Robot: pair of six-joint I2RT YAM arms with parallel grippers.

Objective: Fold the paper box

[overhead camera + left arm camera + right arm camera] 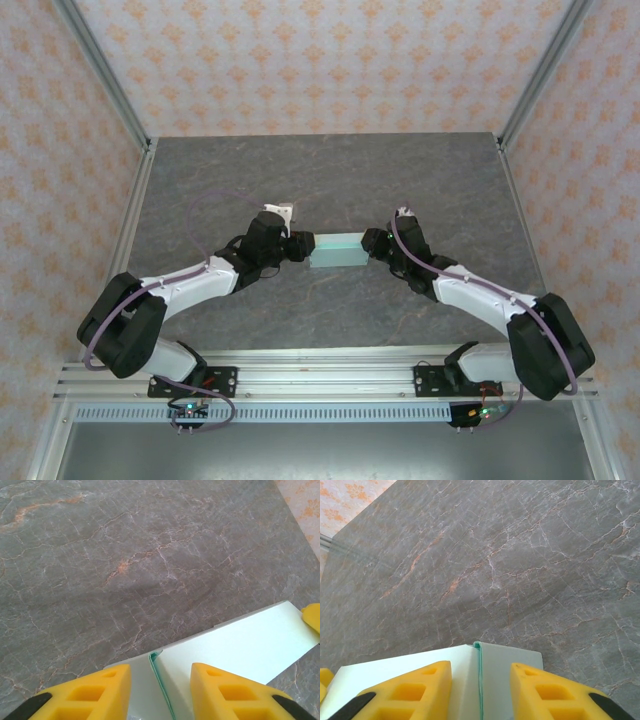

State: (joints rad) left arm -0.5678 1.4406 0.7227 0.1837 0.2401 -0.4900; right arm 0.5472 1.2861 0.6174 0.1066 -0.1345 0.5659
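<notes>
Between end effectors, mint paper box [338,251]

Matt card paper box [337,251], stone-look table [330,180]

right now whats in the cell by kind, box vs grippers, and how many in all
paper box: 1
grippers: 2, the left gripper and the right gripper, one at each end of the box
total: 3
</notes>
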